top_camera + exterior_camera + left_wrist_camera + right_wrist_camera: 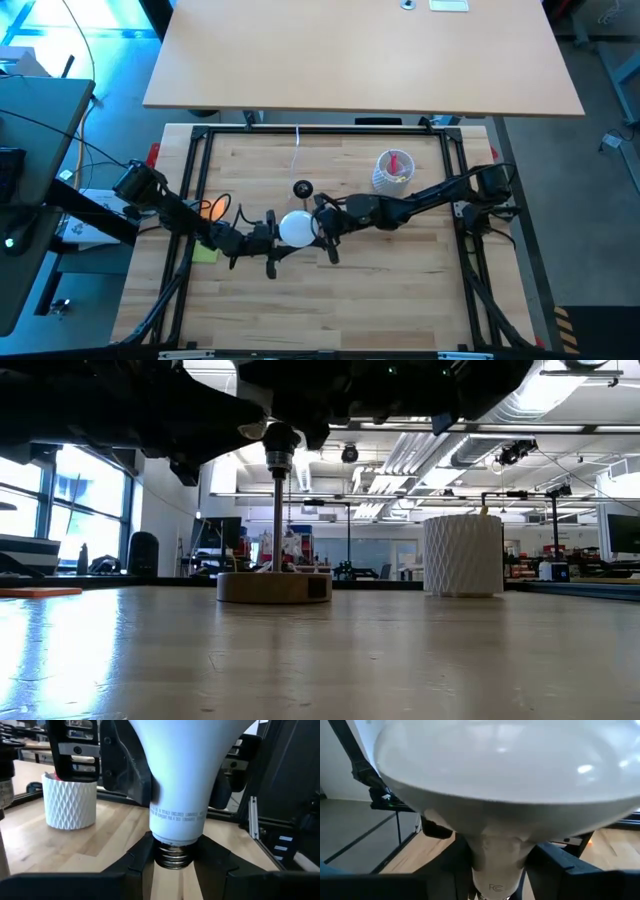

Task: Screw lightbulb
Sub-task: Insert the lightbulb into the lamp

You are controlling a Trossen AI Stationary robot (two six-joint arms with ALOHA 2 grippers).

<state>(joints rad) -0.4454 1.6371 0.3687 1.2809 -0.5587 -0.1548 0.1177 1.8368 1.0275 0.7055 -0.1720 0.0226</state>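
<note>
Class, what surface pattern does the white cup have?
The cup has a raised diamond lattice, clearest in the left wrist view.

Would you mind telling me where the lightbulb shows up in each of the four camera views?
High view: the lightbulb sits at table centre, between both grippers.
Low view: partly visible between the grippers; dark arms fill the top.
Left wrist view: fills the centre, screw neck between the fingers.
Right wrist view: globe spans the top.
Shared landmark: the white latticed cup.

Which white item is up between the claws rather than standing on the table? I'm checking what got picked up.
The lightbulb, held between the left claw and right claw. The white latticed cup stands apart on the wooden table.
</note>
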